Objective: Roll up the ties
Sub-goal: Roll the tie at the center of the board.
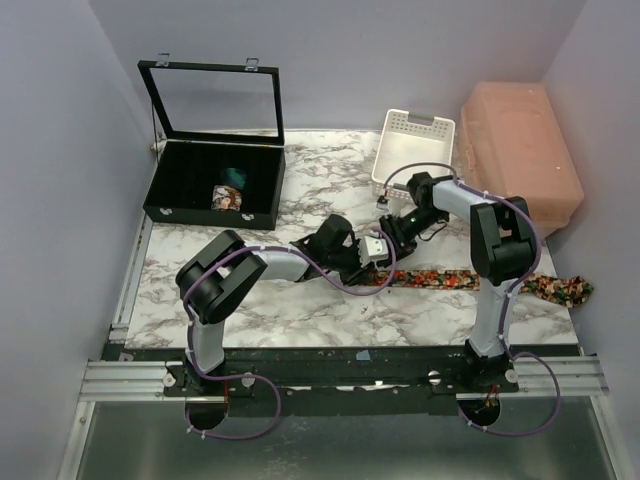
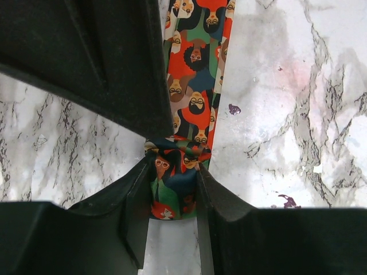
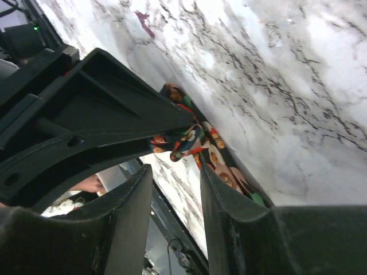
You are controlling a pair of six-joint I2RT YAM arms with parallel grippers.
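The left gripper [image 2: 175, 172] pinches the face-printed tie [image 2: 195, 80] at its bunched end. The tie lies flat along the marble table [image 2: 287, 114] — partly hidden by the right gripper [image 3: 174, 172], part open, empty, just beside the fold.

Lab test cell: walled marble-print table [image 1: 285, 318]
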